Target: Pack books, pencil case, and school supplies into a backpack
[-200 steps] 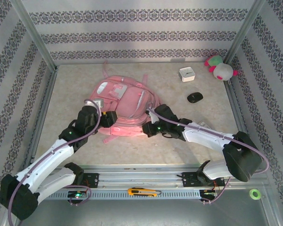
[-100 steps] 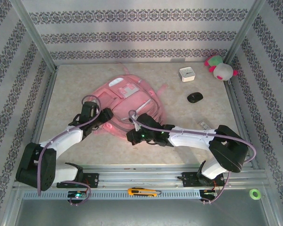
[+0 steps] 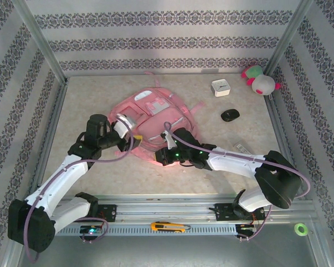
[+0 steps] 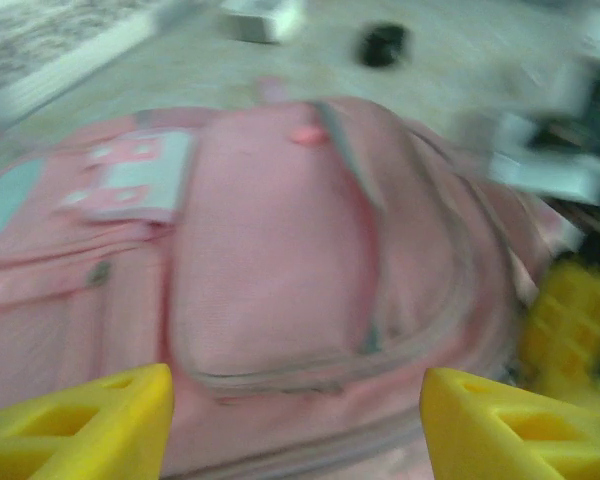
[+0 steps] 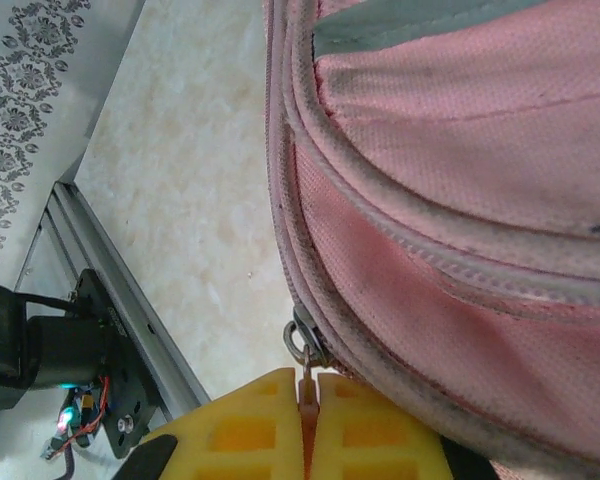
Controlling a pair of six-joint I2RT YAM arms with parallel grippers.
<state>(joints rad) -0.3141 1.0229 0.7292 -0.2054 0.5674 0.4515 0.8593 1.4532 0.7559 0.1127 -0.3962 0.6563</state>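
Note:
The pink backpack (image 3: pixel 156 114) lies flat mid-table, white patches up. In the left wrist view it is a blurred pink backpack (image 4: pixel 280 250) just beyond my fingers. My left gripper (image 4: pixel 295 420) is open, its yellow fingertips (image 4: pixel 80 425) wide apart with nothing between them; from above, the left gripper (image 3: pixel 135 137) hovers at the bag's near-left edge. My right gripper (image 5: pixel 308 405) is shut on the pink zipper pull tab (image 5: pixel 307 385) hanging from a metal slider ring (image 5: pixel 302 343) on the bag's side seam. Seen from above, the right gripper (image 3: pixel 163 157) is at the bag's near edge.
A white box (image 3: pixel 220 88), a black mouse (image 3: pixel 230 115) and a pink-and-green plush toy (image 3: pixel 260 80) sit at the back right. A small pale item (image 3: pixel 242 147) lies beside the right arm. A box cutter (image 3: pixel 168 226) rests on the front rail; green tape roll (image 3: pixel 300 228) at right.
The backpack has turned and slid back and to the right. My left gripper has opened wider and swung to its near-left edge. My right gripper stayed shut on the zipper pull throughout.

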